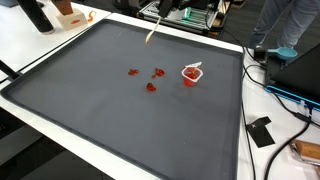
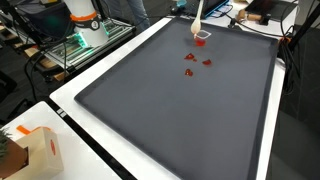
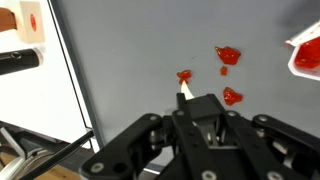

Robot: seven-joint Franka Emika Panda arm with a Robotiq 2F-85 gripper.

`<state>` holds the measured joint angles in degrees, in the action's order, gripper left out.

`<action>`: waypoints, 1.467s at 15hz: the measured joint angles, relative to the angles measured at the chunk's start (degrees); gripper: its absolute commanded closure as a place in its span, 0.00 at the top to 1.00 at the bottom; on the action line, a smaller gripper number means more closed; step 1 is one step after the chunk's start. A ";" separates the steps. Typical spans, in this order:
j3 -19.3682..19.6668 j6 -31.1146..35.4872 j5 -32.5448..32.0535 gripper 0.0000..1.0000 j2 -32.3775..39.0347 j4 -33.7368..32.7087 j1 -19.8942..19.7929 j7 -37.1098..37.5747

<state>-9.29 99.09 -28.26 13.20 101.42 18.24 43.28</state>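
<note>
My gripper (image 3: 197,112) is shut on a pale, thin spoon-like stick (image 3: 185,92) that points down over the dark grey mat (image 1: 120,120). The stick shows in both exterior views (image 1: 150,35) (image 2: 198,22), hanging above the mat's far edge. Four red pieces (image 1: 151,86) (image 2: 190,58) (image 3: 232,97) lie scattered on the mat near its tip. A small white cup with red contents (image 1: 191,73) (image 2: 201,40) (image 3: 305,55) stands beside them. The stick's tip is reddish and sits above one red piece (image 3: 184,75).
The mat lies on a white table (image 1: 60,140). A cardboard box (image 2: 28,150) stands at one corner. Cables and a black object (image 1: 261,131) lie off the mat's side. A person (image 1: 290,25) stands by the far edge. The robot base (image 2: 84,22) is beyond the table.
</note>
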 measured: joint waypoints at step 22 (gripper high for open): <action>2.21 -13.55 -17.70 0.06 26.80 -20.34 10.92 20.98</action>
<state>-7.08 85.54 -45.96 39.99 81.08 29.15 64.26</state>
